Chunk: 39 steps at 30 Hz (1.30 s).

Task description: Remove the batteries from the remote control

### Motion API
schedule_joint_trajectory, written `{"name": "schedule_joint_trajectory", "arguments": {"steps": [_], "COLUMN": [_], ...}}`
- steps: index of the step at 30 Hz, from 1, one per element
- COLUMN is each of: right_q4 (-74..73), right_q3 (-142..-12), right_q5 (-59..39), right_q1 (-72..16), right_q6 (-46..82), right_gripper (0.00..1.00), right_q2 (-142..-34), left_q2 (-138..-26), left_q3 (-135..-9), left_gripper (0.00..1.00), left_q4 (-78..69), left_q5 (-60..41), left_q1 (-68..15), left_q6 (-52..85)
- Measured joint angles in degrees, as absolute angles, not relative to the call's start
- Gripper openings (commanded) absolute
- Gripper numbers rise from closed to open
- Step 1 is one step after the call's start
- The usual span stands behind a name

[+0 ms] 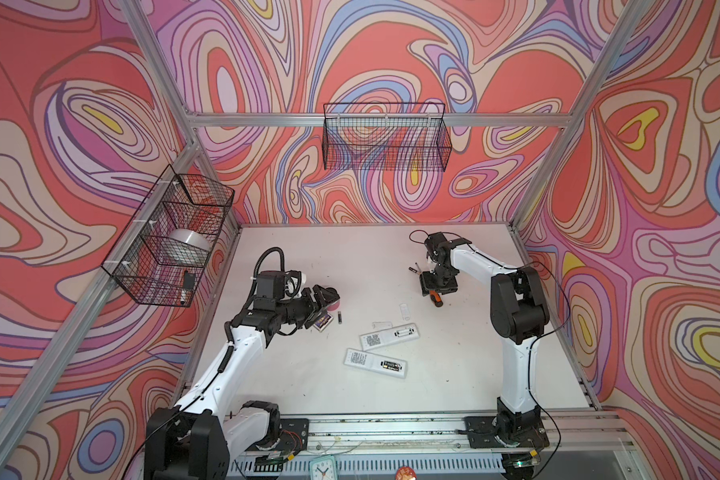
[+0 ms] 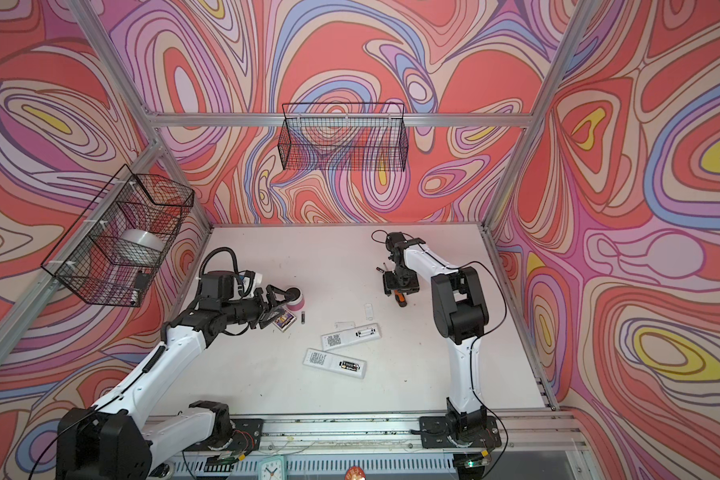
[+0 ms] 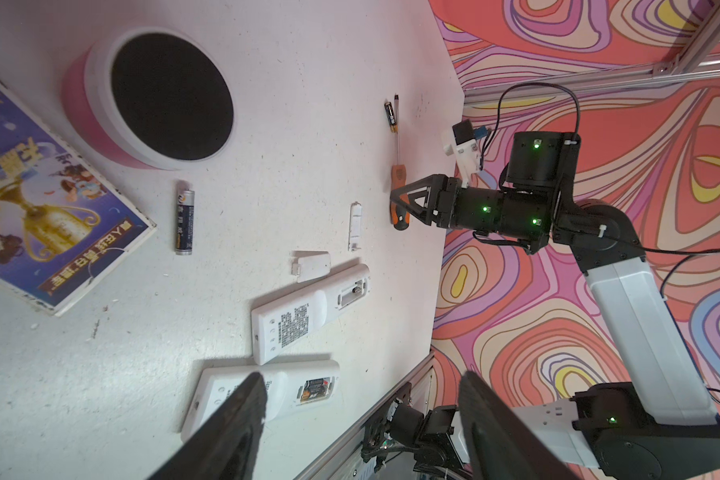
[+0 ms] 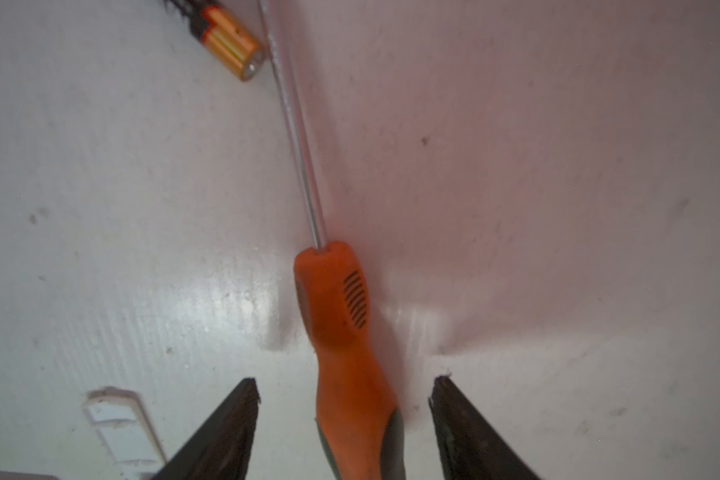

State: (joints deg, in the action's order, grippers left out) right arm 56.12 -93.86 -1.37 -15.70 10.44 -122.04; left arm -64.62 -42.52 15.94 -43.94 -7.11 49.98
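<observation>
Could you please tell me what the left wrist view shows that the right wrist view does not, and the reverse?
Only the left wrist view: a remote with batteries still seated, an empty remote, a loose battery near a pink tub, and a picture box.
Only the right wrist view: the clear gap on each side between the open right end effector and the screwdriver handle.
Both: that screwdriver lying on the table, with a battery close to its shaft.
</observation>
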Motion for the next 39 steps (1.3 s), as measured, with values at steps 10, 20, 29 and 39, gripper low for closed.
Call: {"name": "schedule_joint_trajectory", "arguments": {"steps": [10,20,29,39], "right_q4": [54.06,53.54,52.25,46.44], "right_q3": [-89.65,-85.47,-85.38,-84.49], "right_q5": [-2.92,-4.05,-32.86,-57.25], "right_q1": [-15.70,-15.70,-18.15,-28.84], "right_q6": [10.76,10.48,7.49,15.62], "right_gripper": [0.16,0.07,0.08,0.07], "right_q2": [-120.70,-111.98,-98.37,-97.32], "left_q2": [-66.08,-66.59,-70.00,-80.84], "left_q3": [-42.54,-42.54,-42.28,-40.12], "left_gripper": [0.74,0.74,0.75,1.00], "left_q4": [14.50,10.46,-3.22,-43.00], "left_q5": [-44.86,-46.00,-51.29,-54.68], "left_q1": [-7.11,-7.11,-7.11,-7.46], "left_q6": [50.68,52.75,58.76,81.19]}}
